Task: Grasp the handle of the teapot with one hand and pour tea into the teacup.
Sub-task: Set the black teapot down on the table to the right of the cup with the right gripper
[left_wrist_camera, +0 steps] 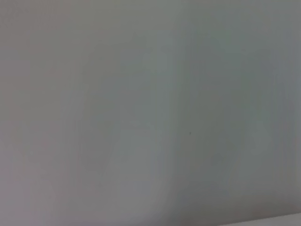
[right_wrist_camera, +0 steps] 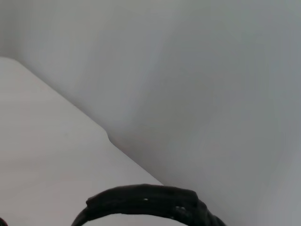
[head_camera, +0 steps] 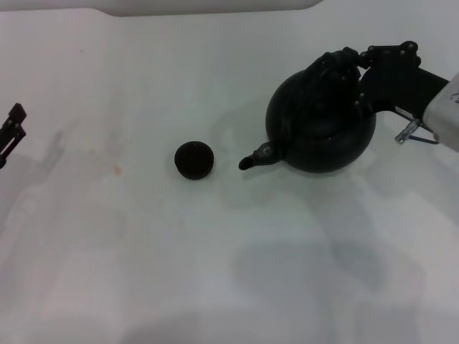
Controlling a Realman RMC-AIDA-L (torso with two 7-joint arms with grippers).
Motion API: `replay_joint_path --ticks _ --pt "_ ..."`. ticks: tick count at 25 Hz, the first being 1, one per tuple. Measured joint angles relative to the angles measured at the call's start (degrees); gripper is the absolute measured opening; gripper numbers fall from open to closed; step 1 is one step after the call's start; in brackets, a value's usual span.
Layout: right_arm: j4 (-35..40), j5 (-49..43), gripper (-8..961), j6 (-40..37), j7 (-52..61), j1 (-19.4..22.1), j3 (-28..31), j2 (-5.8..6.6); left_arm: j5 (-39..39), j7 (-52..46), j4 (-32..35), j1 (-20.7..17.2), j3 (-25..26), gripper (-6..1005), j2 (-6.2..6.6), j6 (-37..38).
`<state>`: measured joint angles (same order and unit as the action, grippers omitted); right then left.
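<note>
The right gripper (head_camera: pixel 353 72) sat at the far-right side of the teapot (head_camera: pixel 320 122), its dark fingers closed around the handle (head_camera: pixel 331 66) at the pot's top. Black on black there, so the hold looked like a firm clamp, though the exact contact line was hard to make out. In the right wrist view, only a thick dark arch of the handle (right_wrist_camera: pixel 143 203) showed against the pale surface.

Out from the grip, the teapot stood right of centre on the white table (head_camera: pixel 215 272), its short spout (head_camera: pixel 255 158) pointing left and a little toward the near side. The teacup (head_camera: pixel 194 159) stood left of that spout tip, apart from it, with a bare strip of table between the two. The cup stood upright, its opening facing up.

Room was plentiful: a broad open stretch lay on the near side of both vessels, and more lay left of the cup. The far edge of the table ran along the top, well beyond the pot.

The left gripper (head_camera: pixel 10 133) was parked at the far left edge, well apart from the cup. I could not tell how its jaws stood. Its wrist view showed only plain pale surface.

Count: one teapot, one teacup, two grippers.
</note>
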<state>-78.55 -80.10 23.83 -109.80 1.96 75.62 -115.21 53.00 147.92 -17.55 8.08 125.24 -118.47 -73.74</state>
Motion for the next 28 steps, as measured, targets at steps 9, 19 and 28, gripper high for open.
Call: replay_joint_path --ticks 9,19,28 --pt "1.9 1.6 156 3.3 -0.9 -0.4 2.2 -0.01 0.0 0.0 -0.2 0.1 0.0 766 0.00 0.0" --pt "3.3 1.6 167 3.4 -0.9 -0.7 2.8 0.02 0.0 0.0 -0.4 0.1 0.0 766 0.00 -0.2" --pt "4.0 1.4 194 3.8 -1.0 -0.6 3.6 0.16 0.0 0.0 -0.2 0.2 0.0 767 0.00 -0.5"
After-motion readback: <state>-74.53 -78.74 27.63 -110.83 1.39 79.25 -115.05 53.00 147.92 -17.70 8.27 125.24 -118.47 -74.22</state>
